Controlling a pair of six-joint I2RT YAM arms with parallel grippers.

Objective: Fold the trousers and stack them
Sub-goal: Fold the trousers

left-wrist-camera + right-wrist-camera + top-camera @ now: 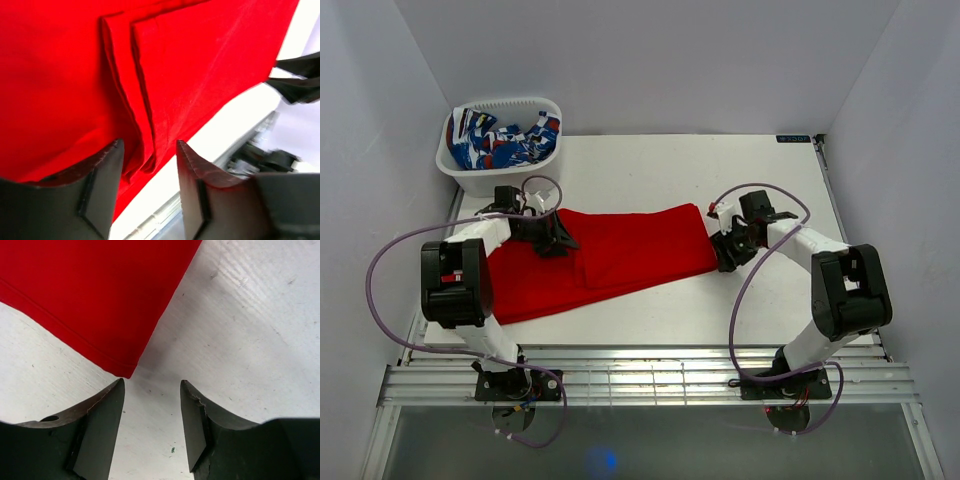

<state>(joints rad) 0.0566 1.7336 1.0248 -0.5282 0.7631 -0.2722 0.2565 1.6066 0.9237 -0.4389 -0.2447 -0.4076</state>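
The red trousers (pixel 610 258) lie flat across the middle of the white table (pixel 660 170), partly folded, with a doubled layer on the right half. My left gripper (pixel 560 240) is open over the trousers' upper left part; the left wrist view shows its jaws apart above the folded edges of the trousers (pixel 165 75). My right gripper (pixel 728 252) is open just off the trousers' right end; in the right wrist view a corner of the trousers (pixel 100 300) lies just ahead of my empty jaws on the bare table.
A white basket (pixel 490 182) holding blue-white-red patterned cloth (pixel 505 140) stands at the back left corner. A metal rail (pixel 650 375) runs along the near edge. White walls enclose the table on three sides.
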